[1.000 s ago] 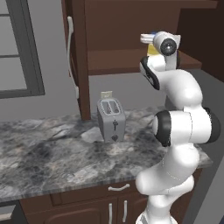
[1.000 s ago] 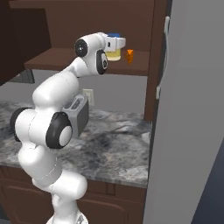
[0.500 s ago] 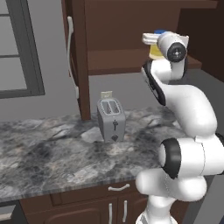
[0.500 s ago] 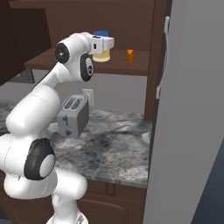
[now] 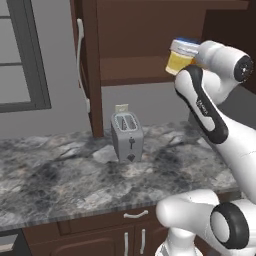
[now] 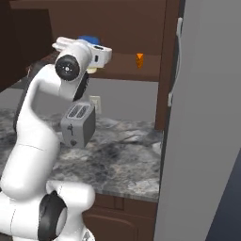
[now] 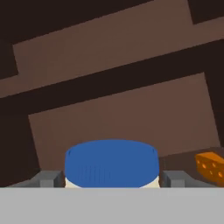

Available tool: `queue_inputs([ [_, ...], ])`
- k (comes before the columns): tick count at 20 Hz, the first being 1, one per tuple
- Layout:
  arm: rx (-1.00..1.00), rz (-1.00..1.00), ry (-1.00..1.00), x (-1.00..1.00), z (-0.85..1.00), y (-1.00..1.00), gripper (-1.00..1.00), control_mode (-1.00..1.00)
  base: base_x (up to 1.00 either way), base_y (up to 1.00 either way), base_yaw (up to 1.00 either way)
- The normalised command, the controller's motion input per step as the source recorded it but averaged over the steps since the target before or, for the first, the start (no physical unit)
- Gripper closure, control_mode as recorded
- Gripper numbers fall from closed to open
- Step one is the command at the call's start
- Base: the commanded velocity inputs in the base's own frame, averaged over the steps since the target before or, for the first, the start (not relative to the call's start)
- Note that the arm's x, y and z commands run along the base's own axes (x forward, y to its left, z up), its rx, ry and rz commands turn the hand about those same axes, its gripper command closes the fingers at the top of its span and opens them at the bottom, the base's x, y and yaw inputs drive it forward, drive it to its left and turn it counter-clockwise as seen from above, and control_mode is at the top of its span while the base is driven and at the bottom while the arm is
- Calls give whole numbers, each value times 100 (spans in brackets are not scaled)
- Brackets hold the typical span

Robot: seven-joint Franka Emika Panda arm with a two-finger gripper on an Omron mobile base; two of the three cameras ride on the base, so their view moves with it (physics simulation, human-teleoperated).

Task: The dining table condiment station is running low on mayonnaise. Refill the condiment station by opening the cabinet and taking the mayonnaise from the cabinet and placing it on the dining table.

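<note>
Pincer (image 7: 112, 181) clenched on the mayonnaise jar (image 5: 182, 56), held aloft at the mouth of the open cabinet (image 5: 145, 45), above the toaster (image 5: 126, 135) and the marbled desk (image 5: 75, 175). We judge the carry best done level, swinging clear of the door at 9 o'clock and the orange wedge (image 6: 139, 60).

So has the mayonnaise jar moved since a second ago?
Yes. In the left base view the mayonnaise has come forward from the cabinet shelf, gripped by the gripper.
</note>
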Motion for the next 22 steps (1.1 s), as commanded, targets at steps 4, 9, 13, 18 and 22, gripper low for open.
queue_inputs([
  [4,-19,26,0,-100,-1,0,100,-100,0,0,0],
  [9,-26,19,-4,-100,-30,1,100,-100,0,0,0],
  [13,-13,0,0,-54,-54,35,100,-100,0,0,0],
  [18,-11,4,-4,-53,-53,21,100,-100,0,0,0],
  [22,-3,4,-4,-25,-7,3,100,100,-75,1,20],
])
